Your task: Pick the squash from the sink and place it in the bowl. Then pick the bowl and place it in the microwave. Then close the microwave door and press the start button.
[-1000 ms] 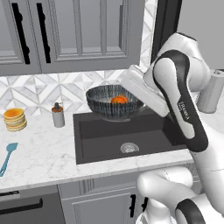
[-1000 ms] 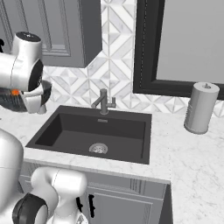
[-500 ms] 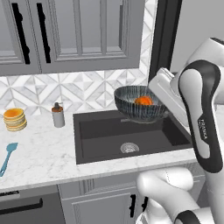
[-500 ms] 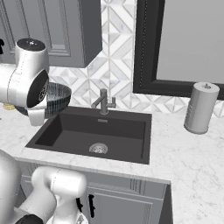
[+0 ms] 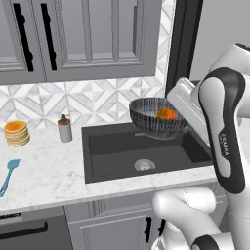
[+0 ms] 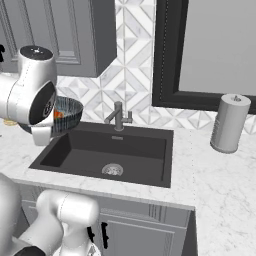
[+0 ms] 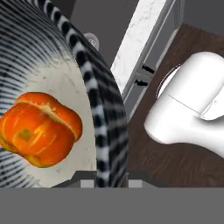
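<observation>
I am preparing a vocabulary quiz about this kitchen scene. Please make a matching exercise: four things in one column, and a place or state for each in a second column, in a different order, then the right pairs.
Things:
1. squash
2. bowl
3. paper towel roll
4. blue spatula

Places or states:
A. standing upright on the counter to the right of the sink
B. lying flat on the counter, far left
C. held in the air over the sink by the gripper
D. resting inside the bowl

Pairs: 1-D, 2-C, 3-A, 4-B
</observation>
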